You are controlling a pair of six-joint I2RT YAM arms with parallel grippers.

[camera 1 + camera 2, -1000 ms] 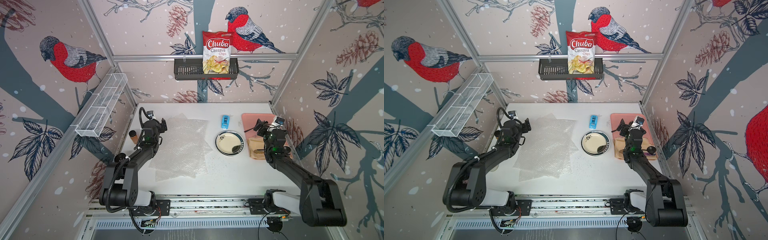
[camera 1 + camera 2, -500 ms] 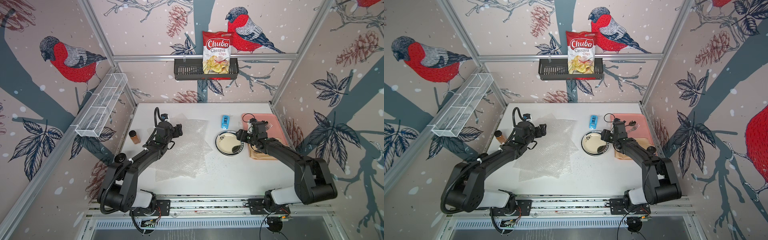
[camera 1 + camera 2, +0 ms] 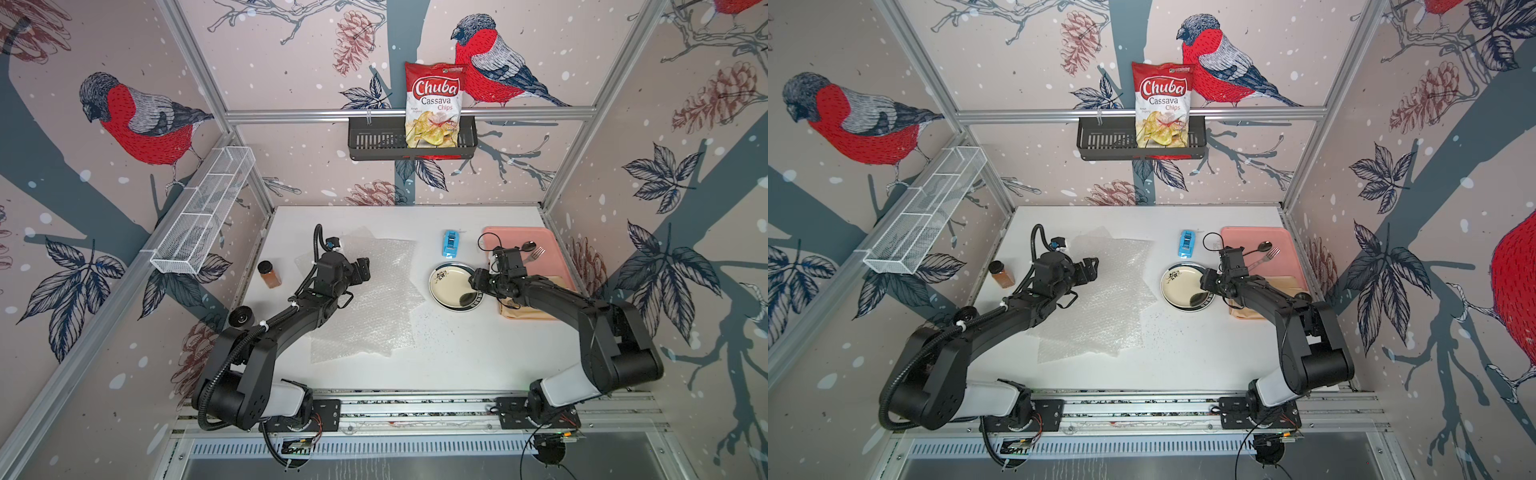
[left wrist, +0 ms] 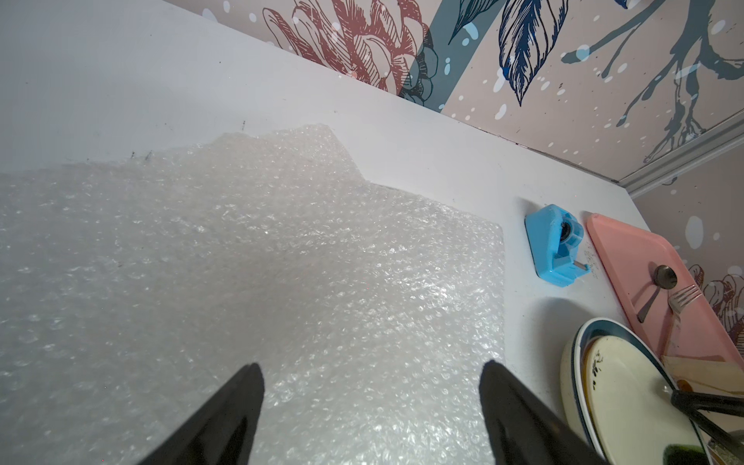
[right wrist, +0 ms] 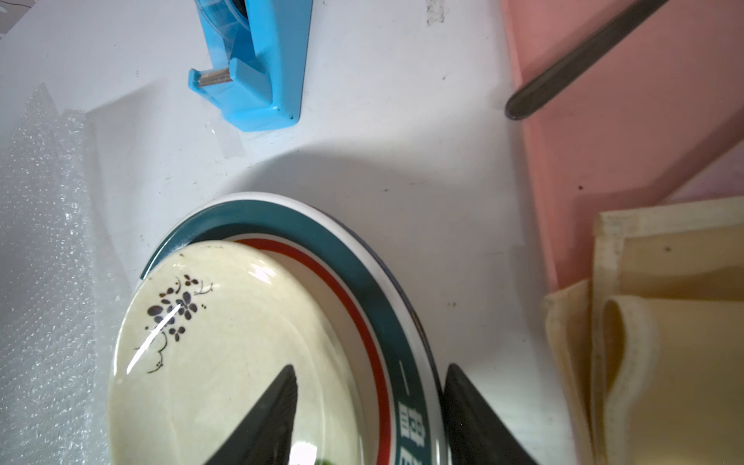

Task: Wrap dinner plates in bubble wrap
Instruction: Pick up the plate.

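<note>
The dinner plates lie stacked right of centre in both top views. The upper one is cream with a floral sprig and rests on a teal-rimmed plate. My right gripper straddles the stack's right rim, open. One finger is over the cream plate and the other is against the outer edge. The bubble wrap is spread in overlapping sheets left of the plates. My left gripper hovers over its far part with jaws wide apart and nothing between them.
A blue tape dispenser stands behind the plates. The pink tray at the back right carries a spoon and a fork. A folded beige cloth lies right of the plates. A spice jar and a black round lid stand by the left wall.
My right arm swung from the tray to the plates' rim, and its jaws narrowed around it. My left arm moved further over the bubble wrap.
</note>
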